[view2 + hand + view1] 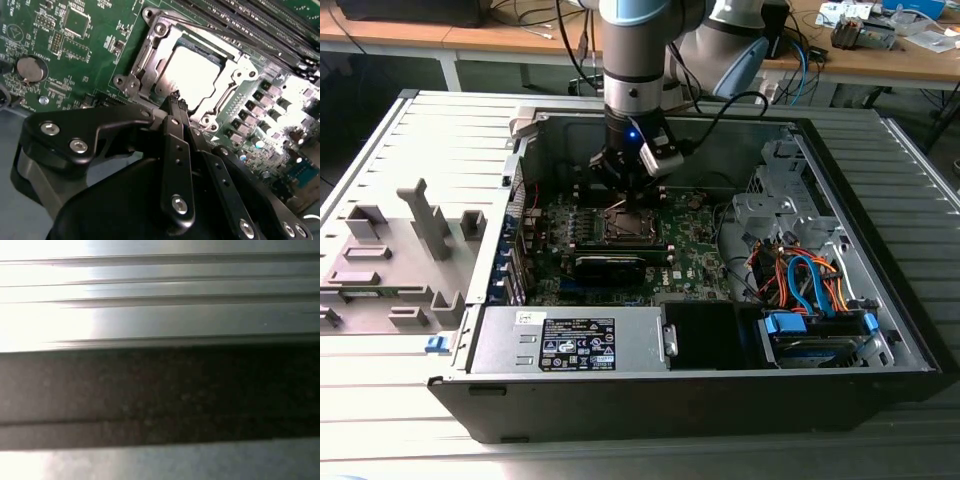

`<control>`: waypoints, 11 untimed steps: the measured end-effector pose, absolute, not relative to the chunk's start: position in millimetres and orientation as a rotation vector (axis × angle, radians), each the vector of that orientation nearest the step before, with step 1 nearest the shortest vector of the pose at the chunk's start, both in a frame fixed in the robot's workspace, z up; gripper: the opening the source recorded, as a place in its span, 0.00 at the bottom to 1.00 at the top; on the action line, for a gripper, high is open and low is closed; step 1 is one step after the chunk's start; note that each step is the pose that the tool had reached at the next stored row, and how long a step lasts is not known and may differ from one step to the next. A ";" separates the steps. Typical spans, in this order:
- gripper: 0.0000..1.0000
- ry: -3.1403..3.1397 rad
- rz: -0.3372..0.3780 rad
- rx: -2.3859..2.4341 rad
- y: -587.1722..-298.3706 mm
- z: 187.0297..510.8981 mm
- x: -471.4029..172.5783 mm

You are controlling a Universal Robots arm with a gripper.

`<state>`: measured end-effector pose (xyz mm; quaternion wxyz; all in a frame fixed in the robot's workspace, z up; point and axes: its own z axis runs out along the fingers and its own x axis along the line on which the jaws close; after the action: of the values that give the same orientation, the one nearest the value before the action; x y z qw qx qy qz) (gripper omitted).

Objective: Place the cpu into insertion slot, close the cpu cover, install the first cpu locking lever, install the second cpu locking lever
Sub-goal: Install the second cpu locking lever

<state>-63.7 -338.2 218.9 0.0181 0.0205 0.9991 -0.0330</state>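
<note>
The cpu (192, 75) lies flat in the insertion slot (150, 50), its silver top glaring under the light. The cpu cover (235, 67) is down over it, and its silvery frame rings the chip. My gripper (176, 99) is shut, with its black fingers pressed together. The tips sit just off one edge of the socket frame, and nothing shows between them. In the exterior view the gripper (623, 192) hangs straight down over the insertion slot (625, 222) on the green motherboard. I cannot tell how the locking levers stand.
Long black memory slots (240, 20) run beside the socket, and a coin battery (30, 68) lies further off. A black card (615, 265), the power supply (570, 340) and a drive cage with cables (810, 285) crowd the case. Grey fixtures (390, 260) stand at the exterior view's left.
</note>
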 end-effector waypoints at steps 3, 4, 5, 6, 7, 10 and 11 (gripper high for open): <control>0.11 3.101 -0.102 0.065 -338.2 229.0 -64.5; 0.11 3.099 -0.102 0.065 -338.2 236.6 -66.0; 0.11 3.096 -0.101 0.065 -338.2 242.2 -67.8; 0.11 3.093 -0.099 0.065 -338.2 244.6 -69.8; 0.11 3.091 -0.097 0.065 -338.2 244.8 -71.9; 0.11 3.087 -0.076 0.066 -338.2 244.9 -80.4; 0.11 3.087 -0.069 0.066 -338.2 244.9 -81.5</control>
<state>-81.5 -338.2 244.9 0.0266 0.0215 0.9992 -0.0222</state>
